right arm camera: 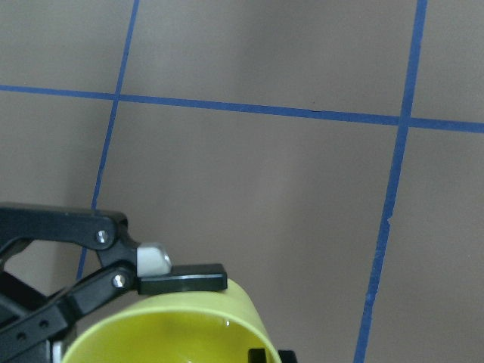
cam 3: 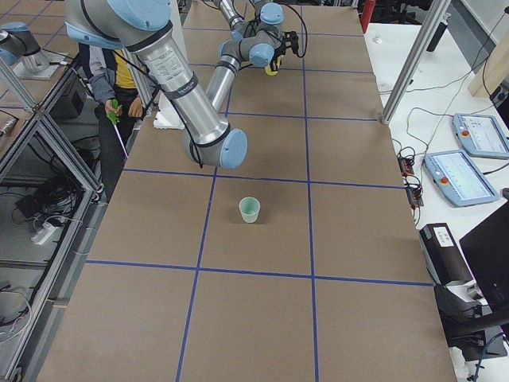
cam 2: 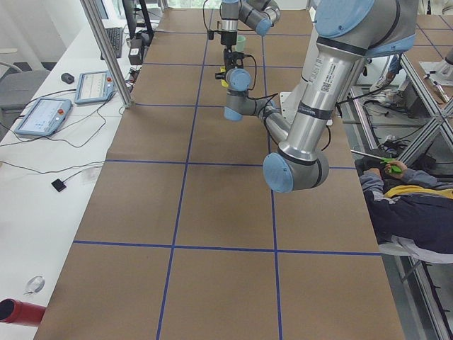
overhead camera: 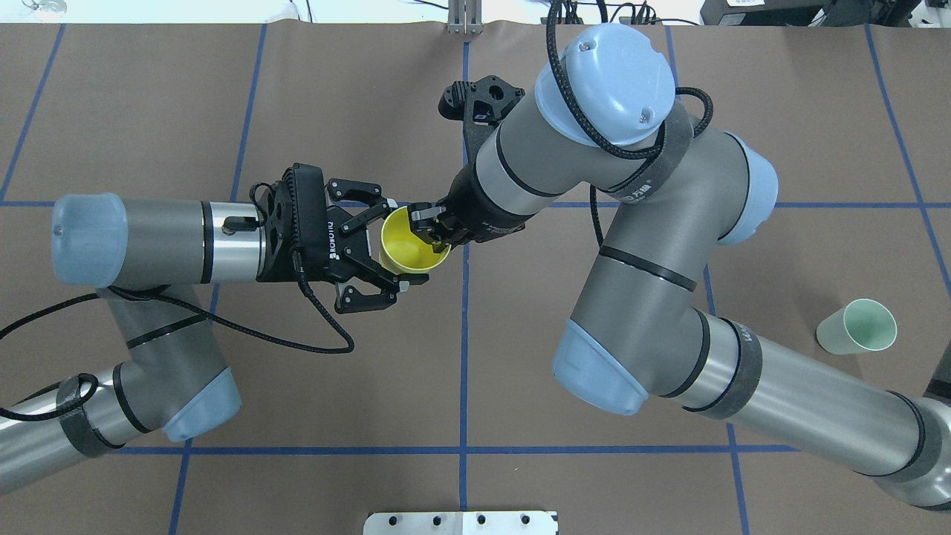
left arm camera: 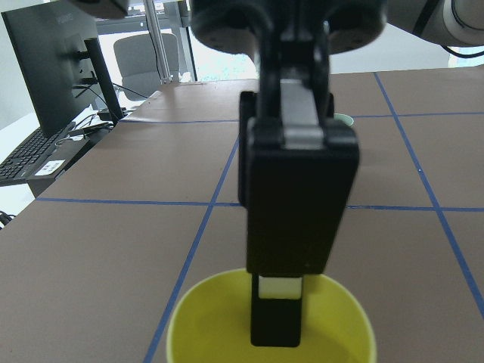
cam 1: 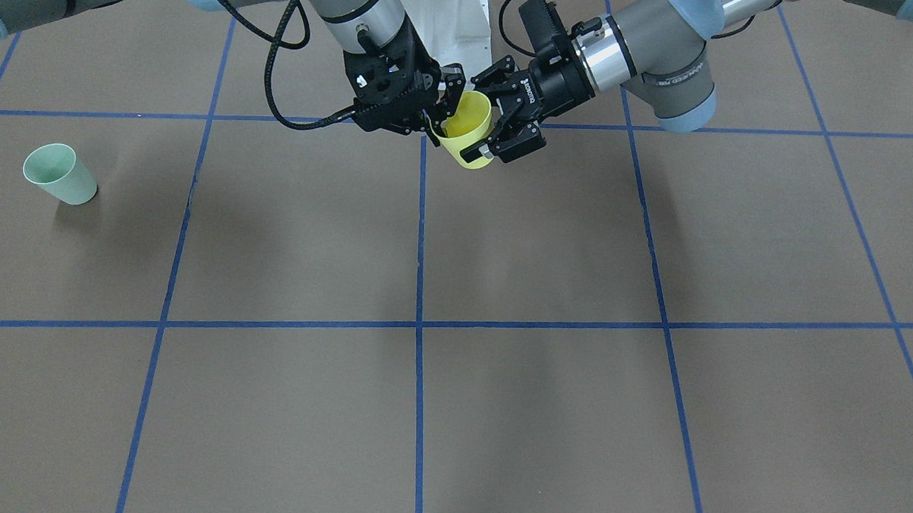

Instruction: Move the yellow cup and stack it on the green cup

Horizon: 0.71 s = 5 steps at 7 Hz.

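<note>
while held aloft, yellow cup (overhead camera: 410,241) — bright, tapered, mouth up

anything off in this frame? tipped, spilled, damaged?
Nothing stands out. The yellow cup is off the table. The right gripper pinches its wall, one finger inside, and the left gripper has a finger on either side. The green cup stands upright, well apart.

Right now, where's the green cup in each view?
Front-facing: green cup far left.
Overhead: cup far right.
Exterior left: cup tiny, top centre.
Exterior right: cup centre.
Left wrist: cup sliver, upper centre-right.
Right wrist: not in view.
Shared landmark: the yellow cup, in every view.
</note>
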Tool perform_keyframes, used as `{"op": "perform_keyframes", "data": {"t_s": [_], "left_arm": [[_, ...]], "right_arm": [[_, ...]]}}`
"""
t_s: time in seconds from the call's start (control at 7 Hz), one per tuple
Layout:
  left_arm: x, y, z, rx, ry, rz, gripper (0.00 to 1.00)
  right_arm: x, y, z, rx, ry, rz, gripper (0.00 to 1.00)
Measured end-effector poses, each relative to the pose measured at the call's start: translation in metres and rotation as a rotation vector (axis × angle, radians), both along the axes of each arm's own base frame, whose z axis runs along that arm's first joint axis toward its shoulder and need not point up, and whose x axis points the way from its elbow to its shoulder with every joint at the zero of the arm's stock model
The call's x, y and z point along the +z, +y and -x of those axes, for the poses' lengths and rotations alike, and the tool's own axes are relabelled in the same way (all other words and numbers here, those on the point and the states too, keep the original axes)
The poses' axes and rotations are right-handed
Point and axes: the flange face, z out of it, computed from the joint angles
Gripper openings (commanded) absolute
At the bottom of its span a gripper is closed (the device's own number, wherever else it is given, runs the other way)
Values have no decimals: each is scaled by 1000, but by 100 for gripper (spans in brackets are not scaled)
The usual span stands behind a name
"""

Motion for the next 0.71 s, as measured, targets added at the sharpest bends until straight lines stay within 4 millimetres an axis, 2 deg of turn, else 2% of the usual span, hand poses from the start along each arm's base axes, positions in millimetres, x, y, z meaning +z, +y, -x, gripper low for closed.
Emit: {"op": "perform_keyframes", "data": {"t_s": [0.43, 0.71], "left_arm": [[3, 2, -5, 8, -2, 3, 99], [5, 2, -5, 5, -5, 7, 99]], "right_arm": [[-2, 0, -6, 4, -8, -3, 0], [4, -11, -20, 30, 1, 13, 0]]}}
